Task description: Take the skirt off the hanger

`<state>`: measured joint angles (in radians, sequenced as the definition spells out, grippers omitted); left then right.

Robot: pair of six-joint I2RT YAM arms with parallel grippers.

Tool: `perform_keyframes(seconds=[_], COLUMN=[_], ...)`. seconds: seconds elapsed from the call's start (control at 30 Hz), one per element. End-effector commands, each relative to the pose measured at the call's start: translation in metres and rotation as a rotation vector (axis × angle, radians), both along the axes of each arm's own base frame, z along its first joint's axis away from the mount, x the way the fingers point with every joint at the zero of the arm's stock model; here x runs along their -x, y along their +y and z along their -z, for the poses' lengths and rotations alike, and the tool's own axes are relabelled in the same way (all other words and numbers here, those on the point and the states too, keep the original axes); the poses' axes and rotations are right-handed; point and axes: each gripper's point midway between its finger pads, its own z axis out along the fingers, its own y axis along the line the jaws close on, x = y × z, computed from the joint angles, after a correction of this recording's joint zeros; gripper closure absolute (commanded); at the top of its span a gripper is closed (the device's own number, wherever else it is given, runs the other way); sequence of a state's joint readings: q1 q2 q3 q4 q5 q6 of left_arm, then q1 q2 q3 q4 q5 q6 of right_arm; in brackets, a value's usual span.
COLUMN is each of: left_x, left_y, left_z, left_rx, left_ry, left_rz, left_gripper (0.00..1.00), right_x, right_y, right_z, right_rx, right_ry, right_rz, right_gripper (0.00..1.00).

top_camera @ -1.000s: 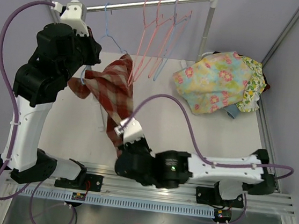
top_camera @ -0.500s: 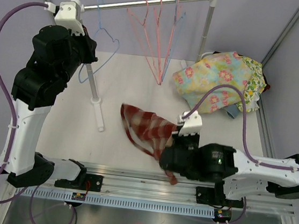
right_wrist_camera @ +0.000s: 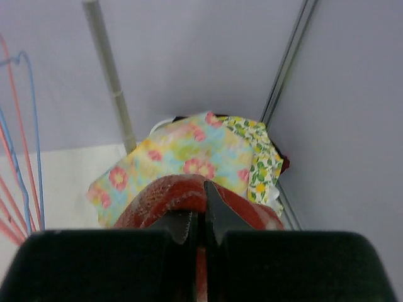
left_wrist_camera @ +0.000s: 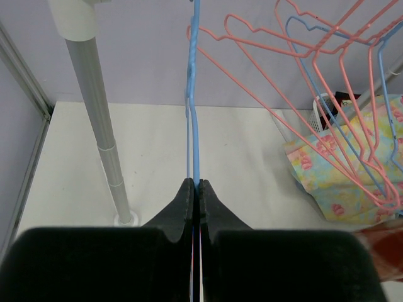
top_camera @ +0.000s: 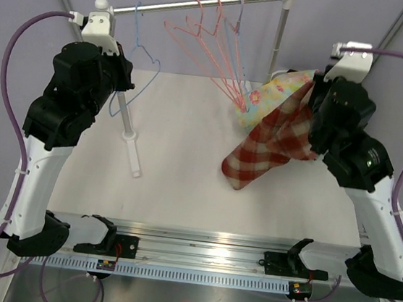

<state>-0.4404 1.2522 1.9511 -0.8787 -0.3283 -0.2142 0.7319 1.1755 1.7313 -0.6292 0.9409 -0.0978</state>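
Note:
The red and cream checked skirt (top_camera: pixel 263 151) hangs free from my right gripper (top_camera: pixel 304 112), which is shut on its upper edge (right_wrist_camera: pixel 182 196) and holds it above the table at the right, over the pile of flowered clothes. My left gripper (top_camera: pixel 121 87) is shut on the wire of the bare blue hanger (top_camera: pixel 140 60), which hangs on the rail (top_camera: pixel 196 5) at the left. In the left wrist view the blue wire (left_wrist_camera: pixel 195 119) runs straight up from between my shut fingers (left_wrist_camera: pixel 196 184).
Several pink and blue empty hangers (top_camera: pixel 224 51) hang on the rail's right half. A pile of flowered clothes (top_camera: pixel 273 94) lies at the back right, also seen in the right wrist view (right_wrist_camera: pixel 189 157). The rack's post (top_camera: pixel 129 146) stands on the table at the left.
My right arm has swung from the near middle up to the right, carrying the skirt clear of the hanger. The left gripper has kept hold of the blue hanger.

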Motion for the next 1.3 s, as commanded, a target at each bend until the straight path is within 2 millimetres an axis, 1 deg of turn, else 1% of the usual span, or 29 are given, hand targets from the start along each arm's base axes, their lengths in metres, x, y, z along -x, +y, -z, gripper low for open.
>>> perform_keyframes(seconds=[0.0,0.03,0.07,0.1,0.13,0.17,0.2,0.23,0.3,0.33,0.4,0.53,0.57,0.6,0.67,0.7,0.73,0.77,0.8,0.83,0.87,0.9,0.93,0.97,1.0,1.03,1.1,1.13,1.27], left_x=[-0.007,-0.008,-0.009,-0.011,-0.012,-0.014,-0.018,-0.02,-0.024,-0.026,-0.033,-0.048,-0.048,-0.052,-0.062,-0.064,-0.067,-0.077,-0.078,-0.082,-0.093,-0.095,-0.097,-0.099,-0.098,-0.099,-0.089,-0.09,-0.077], left_y=[-0.003,-0.004,-0.005,-0.006,-0.006,-0.007,-0.008,-0.009,-0.011,-0.012,-0.016,-0.025,-0.025,-0.028,-0.033,-0.034,-0.034,-0.035,-0.035,-0.036,-0.039,-0.04,-0.041,-0.042,-0.042,-0.045,-0.043,-0.045,-0.038], left_z=[-0.017,-0.016,-0.015,-0.015,-0.017,-0.015,-0.015,-0.016,-0.016,-0.015,-0.015,-0.017,-0.023,-0.025,-0.022,-0.029,-0.03,-0.026,-0.033,-0.034,-0.025,-0.02,-0.016,-0.01,-0.006,0.013,0.014,0.041,0.061], left_rx=[0.033,0.037,0.035,0.036,0.036,0.029,0.026,0.022,0.021,0.023,0.027,0.025,0.027,0.027,0.016,0.021,0.019,0.008,0.011,0.009,-0.001,-0.004,0.008,0.015,0.027,0.041,0.08,0.081,0.111], left_ry=[-0.086,-0.087,-0.087,-0.092,-0.097,-0.095,-0.095,-0.098,-0.1,-0.101,-0.108,-0.105,-0.118,-0.122,-0.119,-0.138,-0.141,-0.131,-0.146,-0.147,-0.123,-0.102,-0.089,-0.071,-0.061,-0.02,-0.034,0.016,0.047], left_rz=[0.002,0.003,0.007,0.007,0.007,0.006,0.007,0.007,0.006,0.007,0.013,0.026,0.026,0.031,0.035,0.035,0.031,0.016,0.008,0.005,-0.002,-0.008,-0.013,-0.016,-0.017,-0.017,-0.016,-0.023,-0.048], left_gripper=[1.0,1.0,1.0,1.0,1.0,1.0,1.0,1.0,1.0,1.0,1.0,1.0,1.0,1.0,1.0,1.0,1.0,1.0,1.0,1.0,1.0,1.0,1.0,1.0,1.0,1.0,1.0,1.0,0.96], right_x=[-0.041,-0.07,-0.08,-0.081,-0.11,-0.122,-0.126,-0.165,-0.192,-0.224,-0.253,-0.317,-0.323,-0.321,-0.302,-0.286,-0.265,-0.264,-0.244,-0.22,-0.208,-0.192,-0.172,-0.156,-0.146,-0.132,-0.111,-0.099,-0.066], right_y=[-0.007,-0.022,-0.036,-0.049,-0.071,-0.079,-0.083,-0.086,-0.101,-0.101,-0.108,-0.093,-0.087,-0.089,-0.104,-0.103,-0.103,-0.097,-0.094,-0.089,-0.086,-0.086,-0.087,-0.087,-0.087,-0.087,-0.088,-0.089,-0.088], right_z=[-0.063,-0.058,-0.066,-0.093,-0.083,-0.086,-0.104,-0.078,-0.074,-0.044,-0.028,0.063,0.083,0.117,0.147,0.193,0.175,0.168,0.229,0.195,0.198,0.223,0.203,0.218,0.217,0.201,0.207,0.193,0.186], right_rx=[0.049,0.071,0.06,-0.006,-0.005,-0.03,-0.09,-0.088,-0.139,-0.145,-0.23,-0.313,-0.326,-0.365,-0.411,-0.444,-0.467,-0.503,-0.481,-0.507,-0.522,-0.514,-0.523,-0.514,-0.502,-0.502,-0.483,-0.484,-0.479], right_ry=[-0.122,-0.1,-0.118,-0.193,-0.171,-0.186,-0.242,-0.187,-0.208,-0.162,-0.183,-0.062,-0.014,0.075,0.155,0.268,0.239,0.176,0.286,0.197,0.184,0.215,0.172,0.219,0.23,0.198,0.231,0.2,0.206], right_rz=[0.024,0.105,0.156,0.169,0.233,0.242,0.213,0.226,0.229,0.228,0.213,0.151,0.135,0.185,0.33,0.392,0.397,0.365,0.37,0.321,0.292,0.29,0.274,0.277,0.267,0.25,0.243,0.232,0.203], right_gripper=[1.0,1.0,1.0,1.0,1.0,1.0,1.0,1.0,1.0,1.0,1.0,1.0,0.93,0.72,0.55,0.42,0.17,0.07,0.01,0.01,0.01,0.0,0.01,0.0,0.0,0.01,0.01,0.01,0.01])
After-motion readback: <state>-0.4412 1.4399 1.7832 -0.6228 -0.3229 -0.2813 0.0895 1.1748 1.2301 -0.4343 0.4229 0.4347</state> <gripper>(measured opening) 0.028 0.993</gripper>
